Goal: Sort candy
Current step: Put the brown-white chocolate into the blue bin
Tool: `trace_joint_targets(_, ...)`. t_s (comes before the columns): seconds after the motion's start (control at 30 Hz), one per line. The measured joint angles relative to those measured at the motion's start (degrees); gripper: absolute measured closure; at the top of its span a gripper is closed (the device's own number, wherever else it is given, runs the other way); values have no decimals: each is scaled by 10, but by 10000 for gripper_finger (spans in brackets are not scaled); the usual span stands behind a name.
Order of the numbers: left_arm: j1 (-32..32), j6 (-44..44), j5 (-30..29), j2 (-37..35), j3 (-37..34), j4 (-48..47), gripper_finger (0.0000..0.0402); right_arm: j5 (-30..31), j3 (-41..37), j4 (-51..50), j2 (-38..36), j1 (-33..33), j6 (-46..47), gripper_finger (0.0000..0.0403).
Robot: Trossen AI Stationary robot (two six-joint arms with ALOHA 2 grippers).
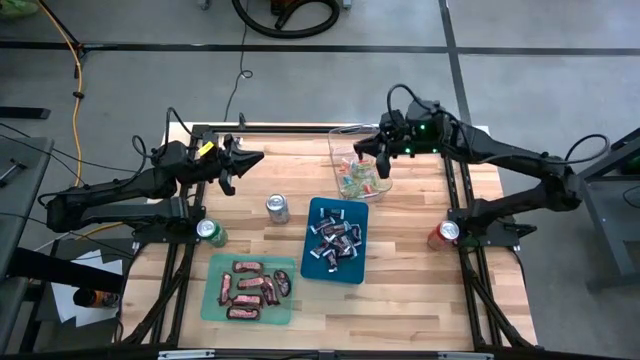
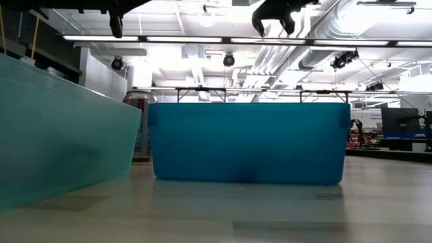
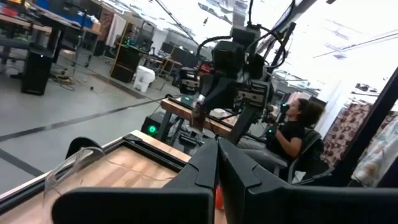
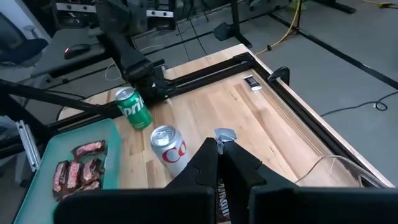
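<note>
Red-brown candy bars (image 1: 250, 288) lie in a pale green tray (image 1: 212, 300). Dark and silver wrapped pieces (image 1: 336, 240) fill a blue tray (image 1: 310, 262). Tiny bright sweets (image 1: 362, 180) sit in a clear tub (image 1: 345, 135). My right gripper (image 1: 364, 152) hangs high over that tub's far side, shut, with a small silver-wrapped piece (image 4: 225, 134) at its tips (image 4: 217, 147). My left gripper (image 1: 258, 157) waits raised over the table's far left part; in its wrist view its fingers (image 3: 217, 147) are shut and hold nothing. My right gripper pinches a small silver-wrapped candy (image 4: 226, 135) between its two fingertips. The piece sticks out just past the tips and is lifted clear of the table. Which part of the wrapper the fingers are on, I cannot tell.
A silver can (image 1: 277, 208) stands left of the blue tray, a green can (image 1: 210, 232) near the left edge, a red can (image 1: 443, 234) near the right edge. Bare wood lies between the cans and the far edge. A person (image 3: 297, 127) sits beyond the table.
</note>
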Motion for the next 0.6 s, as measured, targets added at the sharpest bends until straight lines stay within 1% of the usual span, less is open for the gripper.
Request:
trace_joint_targets(0.13, 0, 0, -4, 0, 0, 1, 401, 1, 0, 0, -2, 22, 7, 403)
trace_joint_targets(0.27, 0, -3, -5, 0, 0, 2, 401, -58, 1, 1, 2, 53, 60, 403)
trace_joint_targets(0.33, 0, -3, -5, 0, 0, 2, 401, -70, 1, -1, 10, 85, 79, 403)
trace_joint_targets(0.4, 0, -6, -7, 0, 0, 2, 402, -70, 1, 0, 22, 127, 72, 403)
trace_joint_targets(0.47, 0, -16, -13, 0, 0, 3, 401, -51, 1, 7, 39, 165, 60, 403)
trace_joint_targets(0.6, 0, -20, -23, 0, 0, 2, 401, -42, 16, 24, 97, 210, 45, 403)
